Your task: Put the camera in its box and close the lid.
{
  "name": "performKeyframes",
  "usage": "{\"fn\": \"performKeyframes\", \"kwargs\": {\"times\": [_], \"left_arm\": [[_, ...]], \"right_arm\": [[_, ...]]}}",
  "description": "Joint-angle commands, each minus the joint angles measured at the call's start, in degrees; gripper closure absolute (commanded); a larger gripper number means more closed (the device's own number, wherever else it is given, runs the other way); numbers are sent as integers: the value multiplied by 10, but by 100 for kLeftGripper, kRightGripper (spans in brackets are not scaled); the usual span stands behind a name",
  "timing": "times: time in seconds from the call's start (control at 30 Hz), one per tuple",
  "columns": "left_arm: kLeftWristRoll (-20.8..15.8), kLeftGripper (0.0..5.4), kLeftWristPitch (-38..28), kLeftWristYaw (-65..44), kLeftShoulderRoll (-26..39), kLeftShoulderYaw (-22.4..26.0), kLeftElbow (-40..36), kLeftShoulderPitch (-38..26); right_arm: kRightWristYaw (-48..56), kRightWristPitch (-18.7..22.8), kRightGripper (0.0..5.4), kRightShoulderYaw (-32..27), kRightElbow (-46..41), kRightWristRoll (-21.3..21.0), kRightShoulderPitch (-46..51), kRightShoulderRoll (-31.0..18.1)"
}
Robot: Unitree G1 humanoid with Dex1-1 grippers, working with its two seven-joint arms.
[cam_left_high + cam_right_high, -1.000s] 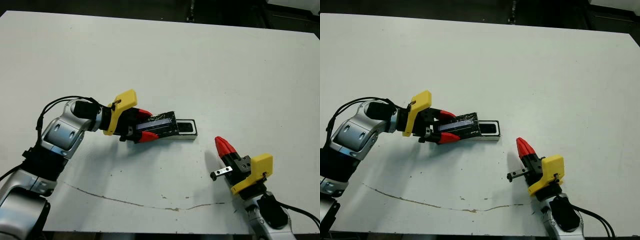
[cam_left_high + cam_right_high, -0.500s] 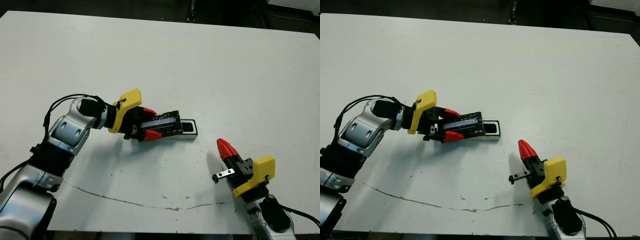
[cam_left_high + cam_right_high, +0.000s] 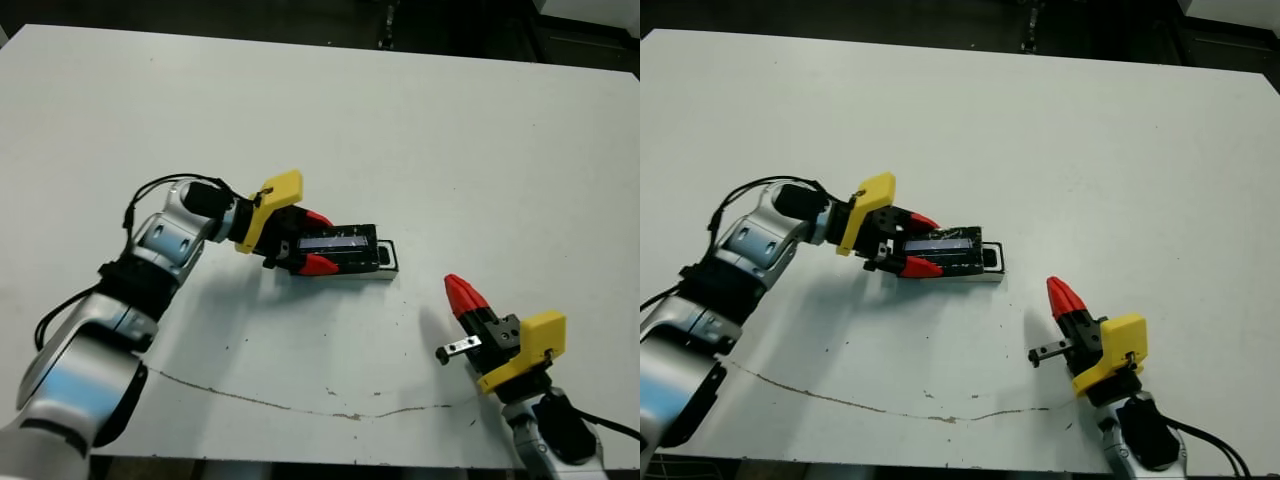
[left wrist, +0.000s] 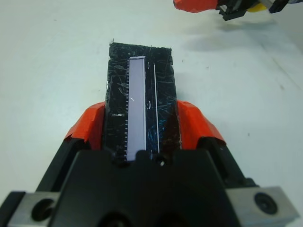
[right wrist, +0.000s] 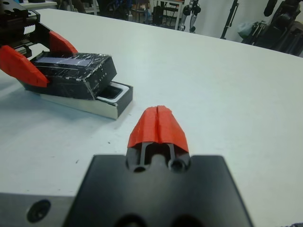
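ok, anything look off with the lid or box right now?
The lid isn't seated: held in the left gripper, it overlaps most of the box but leaves one end uncovered, with the camera showing inside. The right gripper is shut and clear of both. A thin brown streak marks the table's near edge.

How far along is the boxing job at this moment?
Done: the camera lies inside the box, a dark end showing at the uncovered end. In hand: the left gripper grips the lid, which covers most of the box but not the end nearer the right gripper. That gripper is shut, off to the side. Left: bringing the lid fully over and letting go.
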Motion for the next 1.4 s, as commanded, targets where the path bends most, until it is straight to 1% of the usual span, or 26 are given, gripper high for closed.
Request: {"fn": "performKeyframes", "kwargs": {"times": [0.03, 0.1, 0.2, 0.3, 0.5, 0.8, 0.97, 1.1, 1.27, 1.4], "left_arm": [[17, 228, 0, 0, -40, -7, 56, -13], [21, 228, -5, -4, -52, -6, 76, -20], [15, 228, -7, -18, -70, 3, 104, -26], [11, 228, -39, -22, -83, 16, 120, -21], [14, 228, -63, -29, -101, 32, 154, -16], [29, 228, -80, -27, -122, 28, 175, -23], [30, 228, -76, -26, -142, 27, 191, -33], [34, 228, -86, -29, -159, 25, 210, -43], [43, 228, -127, -31, -181, 22, 225, -50], [51, 228, -128, -44, -193, 12, 234, -62]], "right_arm": [[3, 6, 540, -15, -3, 8, 8, -13], [6, 8, 540, -21, -5, 14, 8, -15], [12, 4, 540, -29, -2, 19, 7, -20], [14, 4, 540, -35, -3, 24, 8, -22], [20, -1, 540, -45, 2, 33, 6, -26], [37, -30, 540, -62, 19, 48, 6, -27], [35, -28, 540, -70, 15, 49, 9, -29], [33, -26, 540, -76, 13, 50, 11, -28], [30, -27, 540, -79, 17, 48, 9, -26], [33, -34, 540, -80, 20, 45, 8, -28]]}}
